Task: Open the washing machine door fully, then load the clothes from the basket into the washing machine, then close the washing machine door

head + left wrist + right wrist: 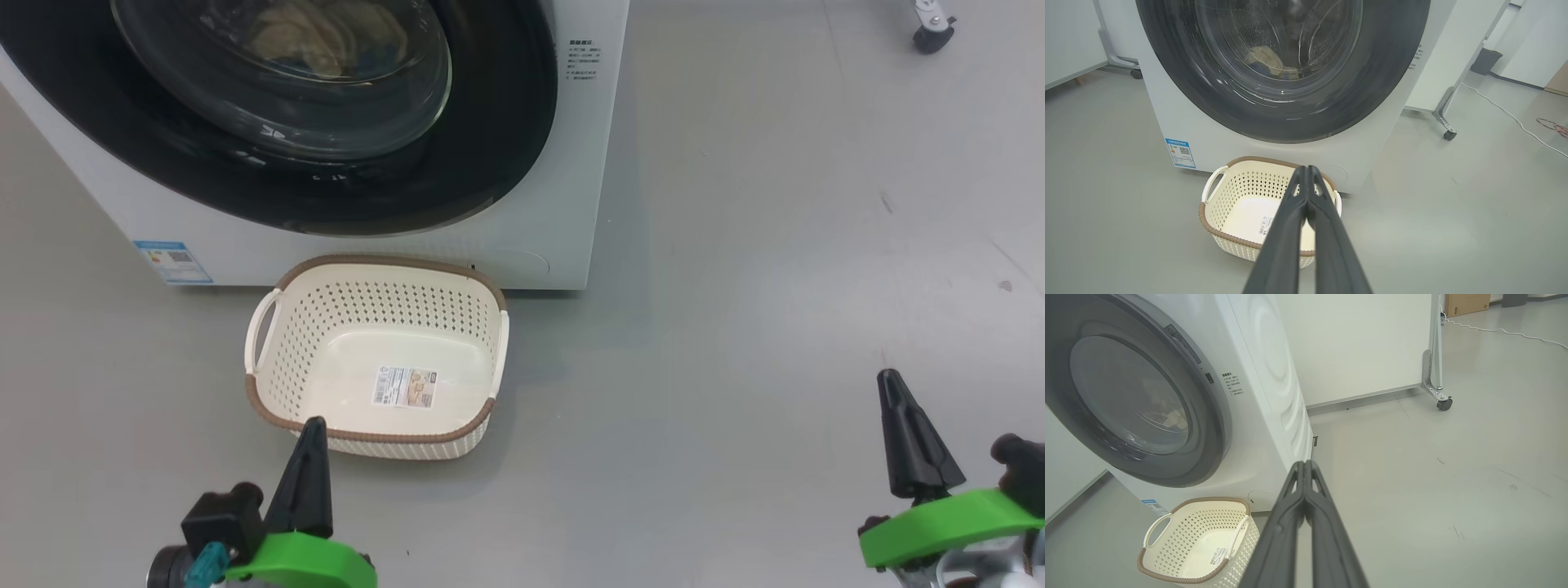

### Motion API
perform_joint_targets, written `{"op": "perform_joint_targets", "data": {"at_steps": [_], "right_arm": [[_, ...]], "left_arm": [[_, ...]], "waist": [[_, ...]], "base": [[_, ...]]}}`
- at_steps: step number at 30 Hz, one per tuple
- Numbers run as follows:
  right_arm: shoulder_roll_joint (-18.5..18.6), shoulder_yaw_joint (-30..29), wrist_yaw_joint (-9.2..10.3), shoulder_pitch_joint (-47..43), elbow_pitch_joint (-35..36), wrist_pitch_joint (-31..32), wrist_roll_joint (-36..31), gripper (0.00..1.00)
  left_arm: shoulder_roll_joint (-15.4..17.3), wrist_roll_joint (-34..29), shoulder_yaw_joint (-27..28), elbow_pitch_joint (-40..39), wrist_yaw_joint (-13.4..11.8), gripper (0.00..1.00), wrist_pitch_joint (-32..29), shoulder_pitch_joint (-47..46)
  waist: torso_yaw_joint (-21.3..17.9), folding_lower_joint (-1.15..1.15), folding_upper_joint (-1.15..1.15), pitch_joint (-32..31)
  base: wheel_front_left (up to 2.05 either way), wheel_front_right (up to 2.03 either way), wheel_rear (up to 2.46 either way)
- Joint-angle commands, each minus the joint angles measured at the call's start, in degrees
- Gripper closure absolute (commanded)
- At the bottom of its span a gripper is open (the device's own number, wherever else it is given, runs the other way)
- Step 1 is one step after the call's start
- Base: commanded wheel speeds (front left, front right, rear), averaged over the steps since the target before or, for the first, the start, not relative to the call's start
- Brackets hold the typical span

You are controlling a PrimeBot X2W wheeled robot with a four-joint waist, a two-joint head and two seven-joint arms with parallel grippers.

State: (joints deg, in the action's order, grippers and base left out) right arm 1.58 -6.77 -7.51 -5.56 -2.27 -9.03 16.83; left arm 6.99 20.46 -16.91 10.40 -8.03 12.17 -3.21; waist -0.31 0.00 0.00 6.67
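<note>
Shows the washing machine (563,212) with the washing machine door (498,122) shut against its front. Finds the basket (282,412) bare on the floor (735,327) just before it, the clothes (302,37) inside the drum (1327,49) behind the glass (367,114). Has left gripper (313,426) and right gripper (890,380) pressed together, holding nothing. Leaves apparently nothing undone.

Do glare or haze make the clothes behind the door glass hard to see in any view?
Head view: white glare streaks the washing machine door, leaving the clothes dim. Left wrist view: only thin streaks, clothes clearest. Right wrist view: door hazy grey, clothes faint.
</note>
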Motion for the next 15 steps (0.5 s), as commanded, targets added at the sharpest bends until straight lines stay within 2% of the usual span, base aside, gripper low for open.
{"op": "perform_joint_targets", "data": {"at_steps": [1, 15], "right_arm": [[1.0, 0.1, 0.00, 1.9, 1.5, 0.1, 1.4, 1.00], [1.6, 0.8, 0.00, 3.2, -0.3, 1.6, 11.9, 1.00]], "left_arm": [[0.3, 1.1, 1.0, -1.5, 0.5, 1.00, -0.1, -1.8], [0.2, 11.2, 3.3, -0.5, 2.6, 1.00, -2.0, -2.0]], "waist": [[0.0, 0.00, 0.00, 0.0], [0.0, 0.00, 0.00, -0.9]], "base": [[0.00, 0.00, 0.00], [0.00, 0.00, 0.00]]}}
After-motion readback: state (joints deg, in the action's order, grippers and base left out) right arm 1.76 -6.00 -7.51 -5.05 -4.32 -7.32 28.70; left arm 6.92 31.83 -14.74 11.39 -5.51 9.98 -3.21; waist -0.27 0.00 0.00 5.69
